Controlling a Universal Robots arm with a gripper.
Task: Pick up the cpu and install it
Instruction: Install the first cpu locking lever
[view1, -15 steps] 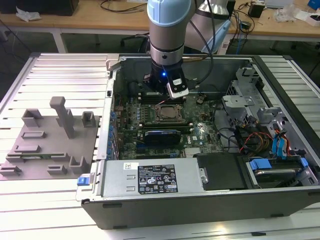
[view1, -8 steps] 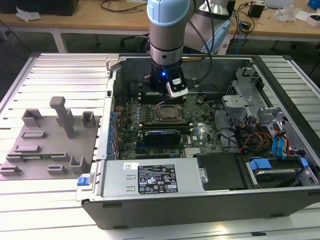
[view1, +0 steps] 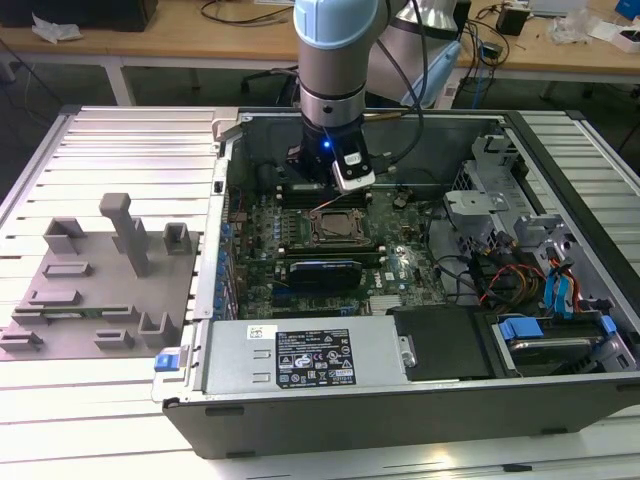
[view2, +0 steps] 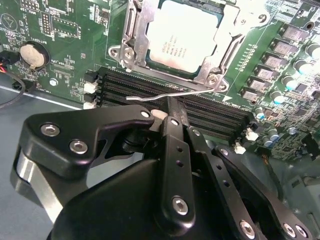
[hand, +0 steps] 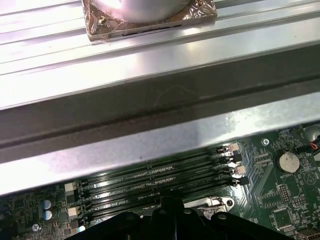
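In the socket frame (view2: 172, 42), the cpu (view2: 182, 36) lies flat, silvery-white.

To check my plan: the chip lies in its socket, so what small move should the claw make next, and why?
Probably ease the claw toward the thin silver wire lever, which stands free just ahead of it; the silvery-white square cpu already lies inside the metal socket frame.

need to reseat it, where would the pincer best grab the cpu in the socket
A judgement: come straight down from above and pinch two opposite edges of the cpu. It lies flat in the socket frame, lid up, so only its thin rim gives grip, and the frame crowds it closely.
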